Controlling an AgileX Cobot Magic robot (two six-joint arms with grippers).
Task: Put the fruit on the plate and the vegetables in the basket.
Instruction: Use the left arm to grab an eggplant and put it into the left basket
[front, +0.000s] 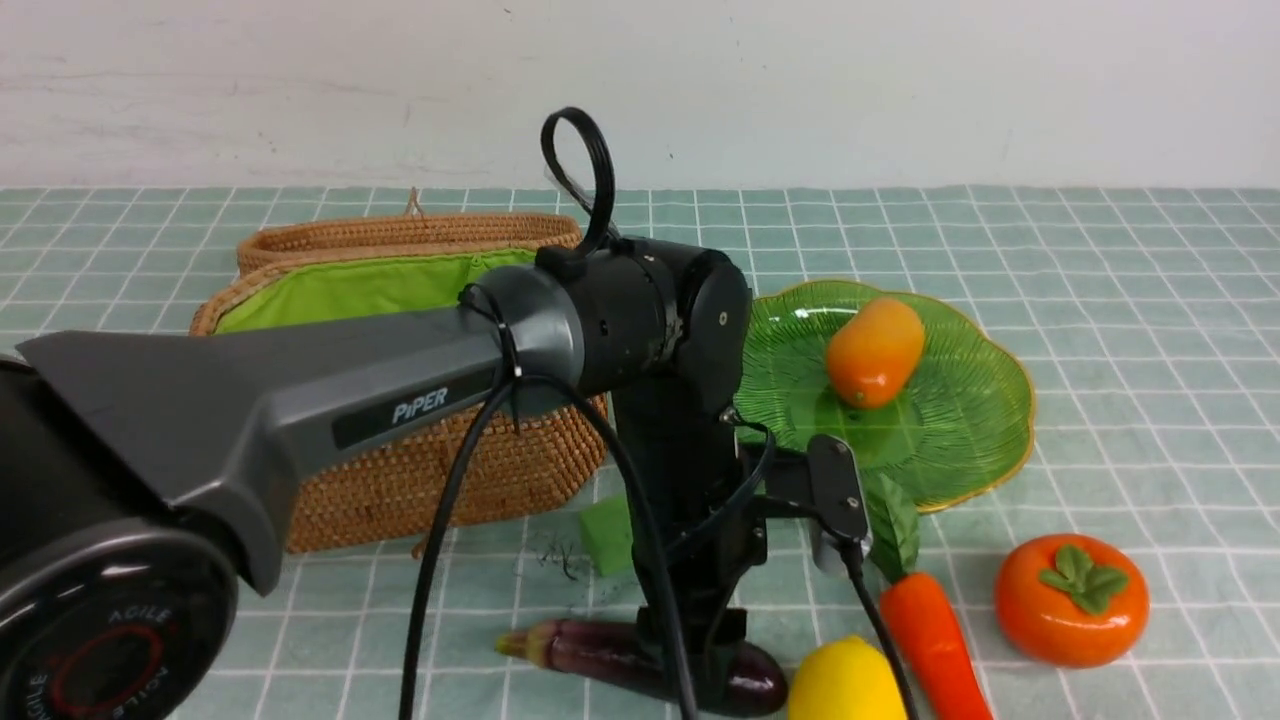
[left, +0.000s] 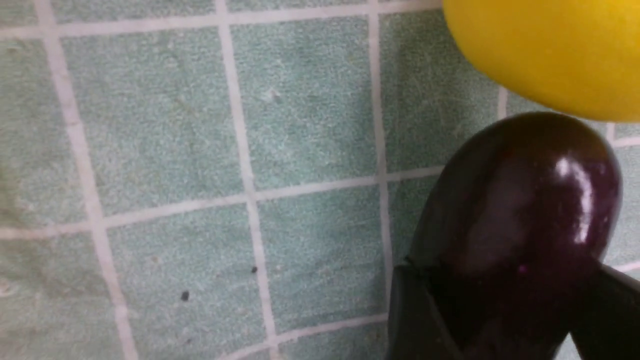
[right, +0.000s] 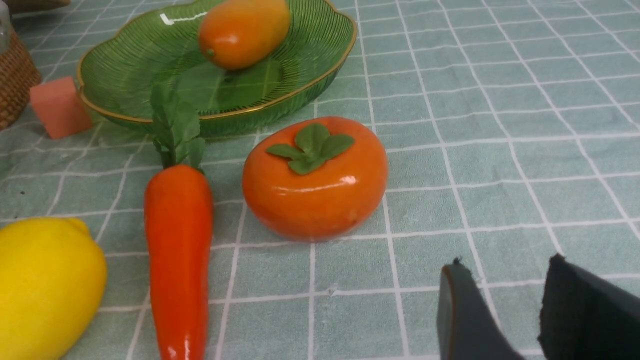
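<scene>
A: L gripper (left: 507, 272)?
B: Pinching eggplant (left: 520, 200) round end, on cloth (left: 150, 125) just beside lemon (left: 550, 45)
A: R gripper (right: 506, 260)?
B: Fingers a bit apart, empty, near persimmon (right: 315, 180). Mango (front: 875, 350) on plate (front: 960, 440); carrot (front: 930, 640) btw lemon & persimmon; basket (front: 400, 480) open

The front camera sits on the robot's side, between its arms, and looks forward over the tabletop (front: 1150, 300) to the wall (front: 900, 80). The left arm (front: 300, 400) is very near it and fills the picture from 9 o'clock to the middle.

The left wrist camera looks down from very close. It sees only tabletop squares, the eggplant (left: 520, 200) at 4 o'clock between its jaws, and the lemon (left: 550, 50) at 1 o'clock.

The right wrist camera sits low and looks slanting across the tabletop, with its jaws at 5 o'clock. Like the front view, it shows the carrot (right: 177, 240), persimmon (right: 315, 190), plate (right: 125, 65) and mango (right: 245, 30). The lemon shows in all three views.
</scene>
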